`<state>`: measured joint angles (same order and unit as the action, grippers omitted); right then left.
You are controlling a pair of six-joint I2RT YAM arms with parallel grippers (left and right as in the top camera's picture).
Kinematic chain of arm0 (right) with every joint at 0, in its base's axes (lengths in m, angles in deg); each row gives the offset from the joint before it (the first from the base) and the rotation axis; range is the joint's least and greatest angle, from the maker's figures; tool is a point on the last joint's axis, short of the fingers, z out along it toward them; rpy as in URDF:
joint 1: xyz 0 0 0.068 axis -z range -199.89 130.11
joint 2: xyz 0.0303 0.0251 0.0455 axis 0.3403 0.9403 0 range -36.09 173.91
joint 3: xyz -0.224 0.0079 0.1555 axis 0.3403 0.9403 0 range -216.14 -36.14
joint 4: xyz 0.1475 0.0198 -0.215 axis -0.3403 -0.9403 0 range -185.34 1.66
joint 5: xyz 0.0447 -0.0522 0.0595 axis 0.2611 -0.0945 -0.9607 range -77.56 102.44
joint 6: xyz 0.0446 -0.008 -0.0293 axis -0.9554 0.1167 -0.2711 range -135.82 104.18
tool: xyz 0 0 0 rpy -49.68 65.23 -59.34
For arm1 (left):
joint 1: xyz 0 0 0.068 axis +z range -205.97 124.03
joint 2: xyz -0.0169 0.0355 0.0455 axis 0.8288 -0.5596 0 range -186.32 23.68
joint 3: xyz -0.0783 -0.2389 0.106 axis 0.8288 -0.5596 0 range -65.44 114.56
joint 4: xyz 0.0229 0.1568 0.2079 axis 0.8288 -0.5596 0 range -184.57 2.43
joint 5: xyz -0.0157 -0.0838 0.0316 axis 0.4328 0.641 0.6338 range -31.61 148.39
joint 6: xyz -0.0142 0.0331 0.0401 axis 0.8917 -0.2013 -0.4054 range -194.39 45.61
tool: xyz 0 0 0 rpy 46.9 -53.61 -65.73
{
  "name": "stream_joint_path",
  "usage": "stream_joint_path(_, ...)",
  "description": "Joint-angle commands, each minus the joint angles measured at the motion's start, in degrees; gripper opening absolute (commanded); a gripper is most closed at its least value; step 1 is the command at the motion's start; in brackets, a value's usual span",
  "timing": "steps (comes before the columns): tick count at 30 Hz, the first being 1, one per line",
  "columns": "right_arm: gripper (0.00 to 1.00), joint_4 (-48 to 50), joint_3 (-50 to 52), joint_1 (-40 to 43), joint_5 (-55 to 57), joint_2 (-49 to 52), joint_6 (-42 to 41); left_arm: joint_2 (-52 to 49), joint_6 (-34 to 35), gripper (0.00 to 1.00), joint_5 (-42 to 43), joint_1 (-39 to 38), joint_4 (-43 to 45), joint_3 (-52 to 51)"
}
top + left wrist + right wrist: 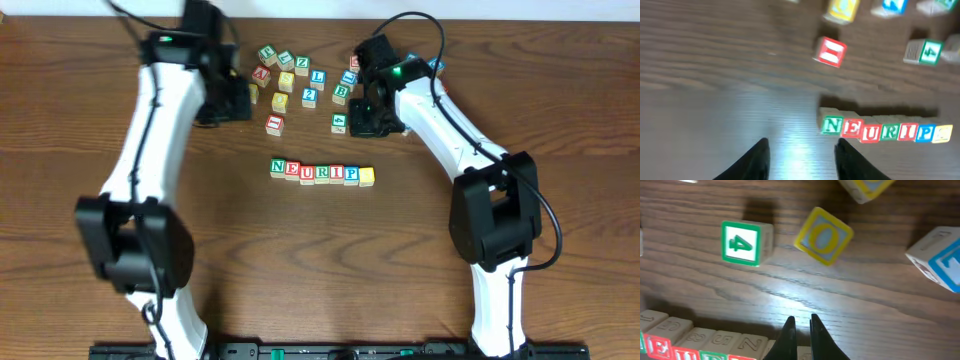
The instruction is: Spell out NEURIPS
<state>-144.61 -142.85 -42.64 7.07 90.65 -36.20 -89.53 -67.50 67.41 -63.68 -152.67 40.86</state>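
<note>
The NEURIPS row (885,132) lay at four o'clock from the left gripper (802,162), its fingers parted and empty. The right gripper (802,335) was pinched closed on nothing, with the row at its eight o'clock.

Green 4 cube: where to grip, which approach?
Take the 4 cube by two opposite side faces, straight down from above. It lies flat, 4 face up, apart from its neighbours. Close across the sides toward and away from the row; the O cube crowds another side.
</note>
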Motion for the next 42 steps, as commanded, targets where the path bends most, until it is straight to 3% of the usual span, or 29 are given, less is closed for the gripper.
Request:
stream_joint_path(1,0.06,-0.66,-0.52,0.59,-0.15,-0.09,-0.59,-3.80,-0.17,0.39,0.85,-3.67,0.52,-0.57)
stream_joint_path(17,0.13,-1.75,-0.42,0.57,0.94,-0.09,-0.52,-17.38,5.88,0.38,-1.05,-9.20,4.24,-0.57)
stream_joint_path(29,0.15,-1.84,-0.42,0.57,1.01,-0.09,-0.35,-19.56,5.86,0.22,-1.07,-9.64,5.60,-1.22)
stream_joint_path(42,0.15,-2.47,-0.42,0.57,2.03,-0.09,-0.35,-19.58,5.86,0.21,-1.07,-9.64,3.43,-1.25)
